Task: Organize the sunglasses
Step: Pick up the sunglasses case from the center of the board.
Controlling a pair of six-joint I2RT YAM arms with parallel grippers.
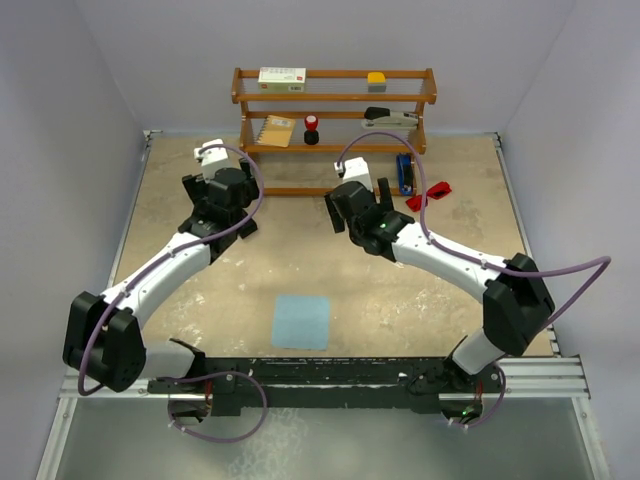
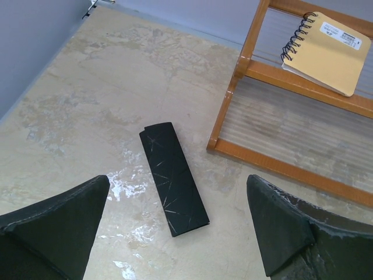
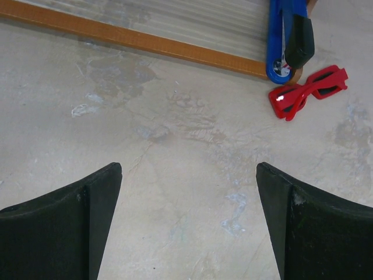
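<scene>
Both hands are hanging released over the counter (image 1: pixel 180 200), holding nothing. The right hand (image 3: pixel 187 169) is hovering with its jaws spread wide above bare stone, and the sunglasses (image 3: pixel 308 91) are lying flat on the counter off to its upper right, just beside the shelf's (image 1: pixel 335 98) lower right corner and the end of a blue tool (image 3: pixel 280 35) poking out from the bottom rack. That corner is making things tight, I'd say: the wooden rail and the blue tool are crowding one side of the red frame, while the side away from the shelf is looking open for a finger to slip in. The left hand (image 2: pixel 178 186) is waiting, equally wide, right above the black case (image 2: pixel 169 163), which is lying near the shelf's left foot with free counter all around it. A blue cloth (image 1: pixel 302 321) is sitting well apart, close to the arm bases.
</scene>
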